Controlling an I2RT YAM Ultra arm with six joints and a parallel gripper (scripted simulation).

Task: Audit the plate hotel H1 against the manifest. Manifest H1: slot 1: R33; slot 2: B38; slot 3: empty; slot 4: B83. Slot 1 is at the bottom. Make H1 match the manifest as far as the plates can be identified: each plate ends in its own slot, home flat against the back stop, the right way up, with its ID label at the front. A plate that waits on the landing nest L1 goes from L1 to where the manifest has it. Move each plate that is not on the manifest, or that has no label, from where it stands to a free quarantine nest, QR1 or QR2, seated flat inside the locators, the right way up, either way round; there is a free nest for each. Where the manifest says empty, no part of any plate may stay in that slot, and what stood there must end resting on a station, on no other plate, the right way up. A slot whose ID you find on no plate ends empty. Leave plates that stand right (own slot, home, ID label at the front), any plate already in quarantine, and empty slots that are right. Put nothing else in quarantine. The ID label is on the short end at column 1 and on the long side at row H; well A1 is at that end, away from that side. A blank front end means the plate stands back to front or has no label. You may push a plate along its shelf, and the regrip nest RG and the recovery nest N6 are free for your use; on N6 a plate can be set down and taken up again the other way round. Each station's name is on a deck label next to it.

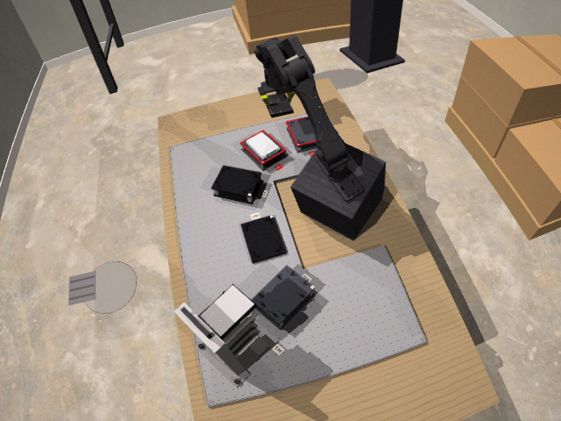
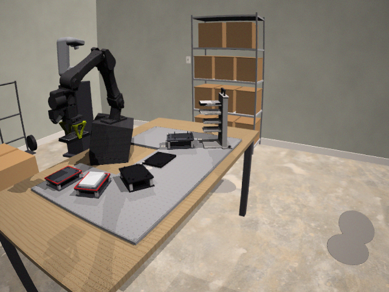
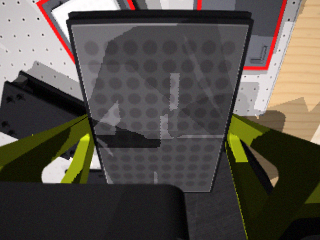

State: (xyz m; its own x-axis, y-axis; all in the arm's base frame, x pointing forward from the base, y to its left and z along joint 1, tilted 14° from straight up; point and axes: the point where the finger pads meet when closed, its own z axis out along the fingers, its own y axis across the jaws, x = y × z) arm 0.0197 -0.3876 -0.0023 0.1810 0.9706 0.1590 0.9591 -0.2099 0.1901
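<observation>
At the far end of the surface point(image 1: 421, 389): arm point(image 1: 323, 122) carrying a plate point(image 3: 160, 100) above the red-edged nests.

Black pedestal point(image 1: 316, 212) lifts the arm so it reaches every station; grey deck point(image 1: 362, 317) keeps the nests on a fixed grid. Tower of shelves point(image 2: 223, 119) stands at the opposite end, plates lying on its shelves. One red nest point(image 2: 91, 184) holds a white plate; the other red nest point(image 2: 62, 176) looks free, likely the drop target. Jaws clamp the plate by its long sides, yellow fingers spread wide. Small tags beside stations too tiny to read; no ID visible on the held plate.
</observation>
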